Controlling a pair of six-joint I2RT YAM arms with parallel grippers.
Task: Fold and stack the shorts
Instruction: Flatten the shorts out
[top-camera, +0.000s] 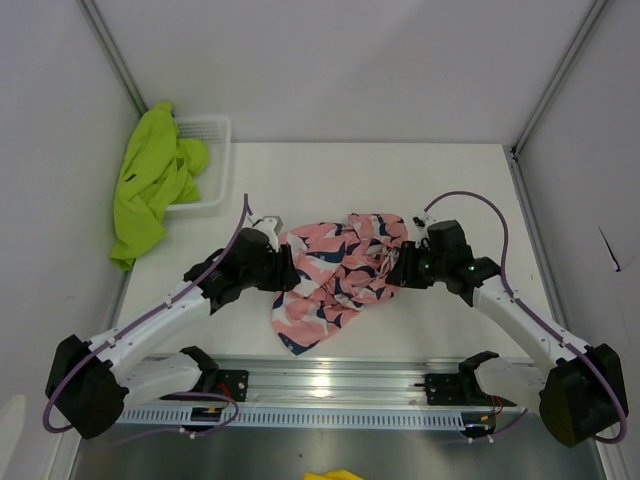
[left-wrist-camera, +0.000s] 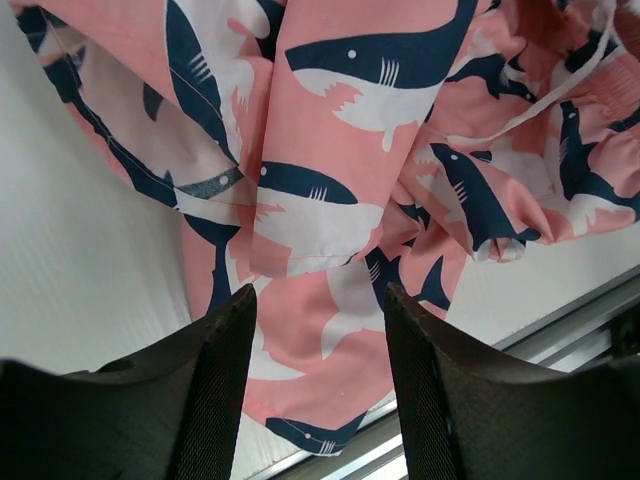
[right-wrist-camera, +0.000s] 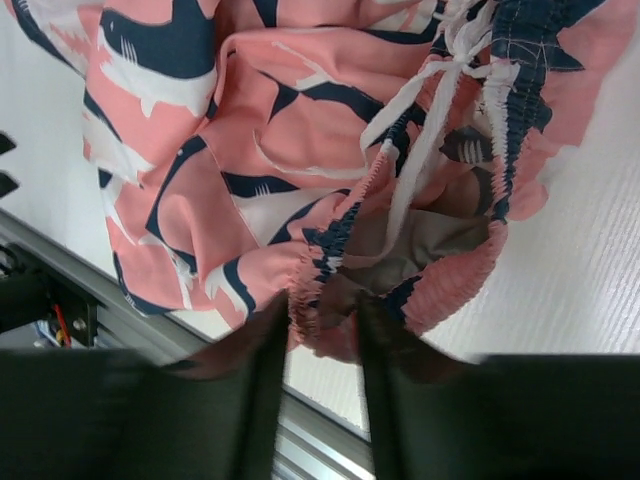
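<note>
Dark fingers of the right gripper (right-wrist-camera: 322, 302) fill the bottom of its wrist view. They sit close together with the gathered waistband (right-wrist-camera: 345, 215) of the pink shorts (right-wrist-camera: 200, 130) at their tips. They are blurred, so I cannot tell how firm any hold on it is. Across the garment, the left gripper (left-wrist-camera: 318, 292) has its jaws well apart at a leg hem, with fabric lying past the tips and nothing clamped.

The pink pair lies crumpled mid-table (top-camera: 420, 190) between the two grippers, one leg trailing toward the rail (top-camera: 330, 375) at the near edge. The green shorts (top-camera: 150, 190) hang over the white basket (top-camera: 215, 130) at the far left corner, well apart.

The step in hand looks like spreading the pink pair flat before any fold. To do it well, the left gripper should close on a single layer at the hem, with the right one holding the waistband. Both should then pull outward, low and evenly, so the twists come out.

Much of the cloth is tucked under itself, and the white drawstring (right-wrist-camera: 420, 120) crosses the bunch. Which layer the right gripper would be holding is unclear. Green fabric covers much of the basket.
</note>
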